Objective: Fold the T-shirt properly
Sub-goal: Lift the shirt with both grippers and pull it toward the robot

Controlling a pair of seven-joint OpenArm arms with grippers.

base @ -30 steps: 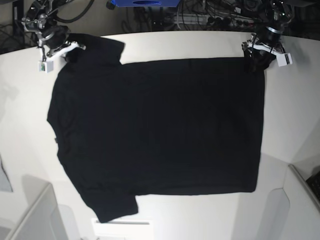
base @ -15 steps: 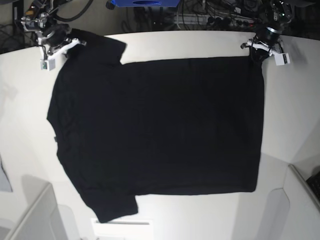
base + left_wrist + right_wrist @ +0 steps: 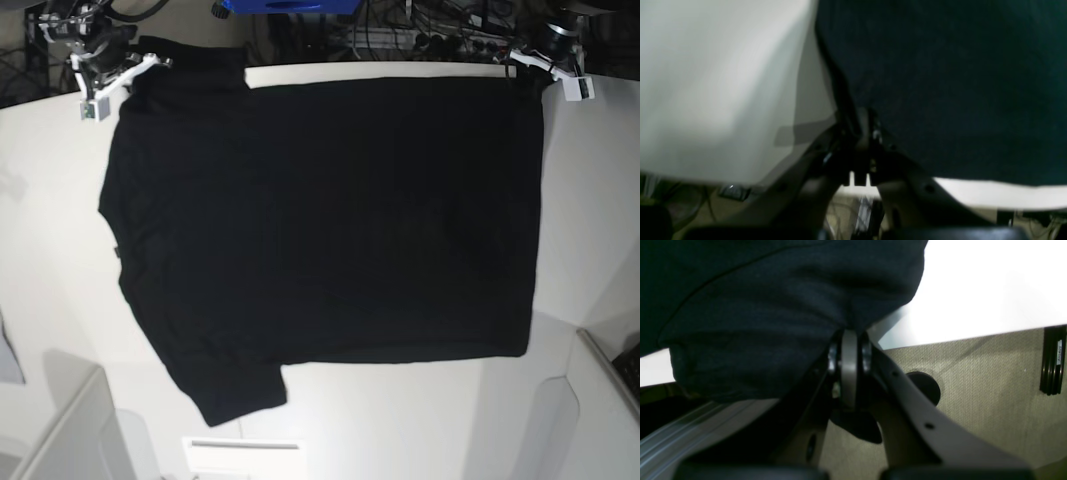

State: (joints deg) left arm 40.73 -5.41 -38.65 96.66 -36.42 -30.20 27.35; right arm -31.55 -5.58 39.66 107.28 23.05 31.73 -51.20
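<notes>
The black T-shirt (image 3: 320,220) lies spread on the white table (image 3: 600,200), plain side up, no print showing. My right gripper (image 3: 125,62) at the far left corner is shut on the shirt's sleeve edge; in the right wrist view the cloth (image 3: 756,306) bunches up from the closed fingers (image 3: 848,366). My left gripper (image 3: 530,62) at the far right corner is shut on the hem corner; in the left wrist view the cloth (image 3: 940,83) rises taut from the closed gripper (image 3: 862,133). The far edge of the shirt is lifted.
Cables and a blue box (image 3: 290,6) lie beyond the table's far edge. A grey cloth (image 3: 8,355) shows at the left edge. White bin-like walls stand at the near left (image 3: 70,430) and near right (image 3: 590,400).
Both grippers have moved back and up with the shirt's far edge. The shirt has been drawn toward the far side and looks larger and tauter.
</notes>
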